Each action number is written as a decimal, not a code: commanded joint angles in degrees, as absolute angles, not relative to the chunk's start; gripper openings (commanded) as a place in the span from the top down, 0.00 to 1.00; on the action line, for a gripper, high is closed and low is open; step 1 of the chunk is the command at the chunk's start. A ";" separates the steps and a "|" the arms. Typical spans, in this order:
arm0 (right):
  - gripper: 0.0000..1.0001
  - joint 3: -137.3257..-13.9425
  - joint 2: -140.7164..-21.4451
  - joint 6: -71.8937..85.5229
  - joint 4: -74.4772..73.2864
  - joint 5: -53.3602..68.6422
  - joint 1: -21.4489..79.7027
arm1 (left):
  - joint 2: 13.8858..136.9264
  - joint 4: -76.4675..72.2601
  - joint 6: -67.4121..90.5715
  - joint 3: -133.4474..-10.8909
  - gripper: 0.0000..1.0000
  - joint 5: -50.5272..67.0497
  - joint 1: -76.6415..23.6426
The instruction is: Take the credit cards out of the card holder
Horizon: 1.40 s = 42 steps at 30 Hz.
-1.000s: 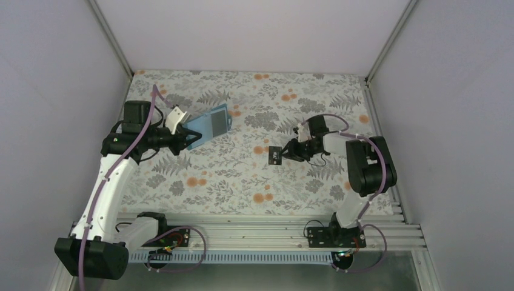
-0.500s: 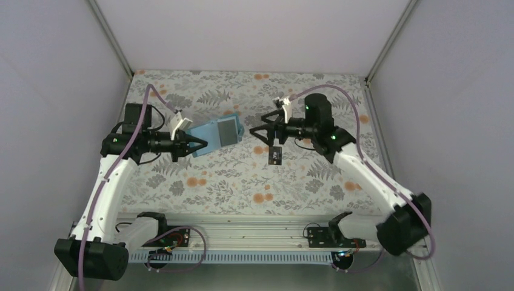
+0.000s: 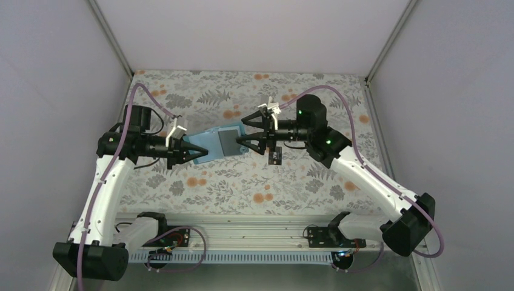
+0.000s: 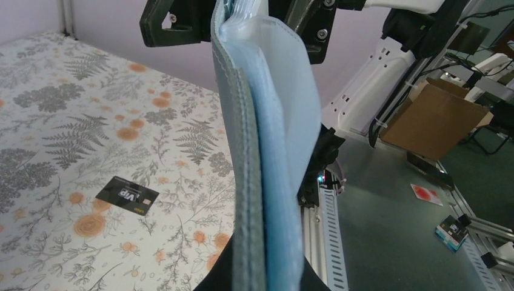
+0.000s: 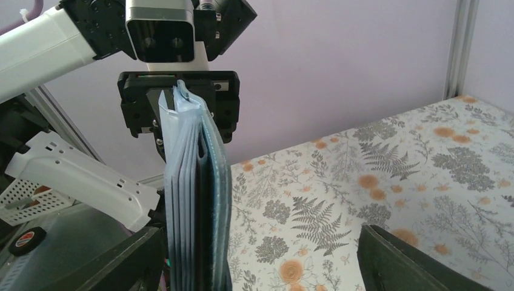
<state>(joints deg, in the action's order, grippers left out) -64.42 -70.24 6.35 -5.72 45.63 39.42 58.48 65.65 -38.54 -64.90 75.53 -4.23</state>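
Observation:
My left gripper (image 3: 180, 151) is shut on the left edge of the teal-blue card holder (image 3: 216, 142) and holds it above the cloth. The left wrist view shows the holder edge-on (image 4: 267, 151). My right gripper (image 3: 245, 130) is open at the holder's right edge, one finger on each side of it. In the right wrist view the holder (image 5: 197, 200) stands edge-on between the open fingers (image 5: 124, 260), near the left one. A black card (image 3: 276, 157) lies flat on the cloth below the right gripper, also seen in the left wrist view (image 4: 127, 195). The red and pale cards are not on the cloth.
The flowered cloth (image 3: 242, 182) covers the table, with walls at the back and sides. The arms' rail (image 3: 254, 233) runs along the near edge. Beyond it, a cardboard box (image 4: 439, 124) and a small pale slip with a red mark (image 4: 426, 194) lie on the grey floor.
My right arm rose from beside the black card and swung left, bringing its open gripper to the holder. My left gripper shifted the holder down and right, toward the middle.

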 commanded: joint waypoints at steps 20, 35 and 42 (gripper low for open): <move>0.16 -67.65 -68.27 -0.91 -13.77 42.92 37.44 | 57.58 65.53 -40.92 -66.26 0.98 78.77 -3.78; 0.19 -63.43 -68.47 3.91 -6.41 44.54 37.71 | 57.74 65.27 -40.58 -66.17 0.98 78.66 -3.78; 0.21 -63.28 -69.00 3.94 -5.32 45.08 39.09 | 57.73 65.34 -40.65 -66.12 0.98 78.67 -3.78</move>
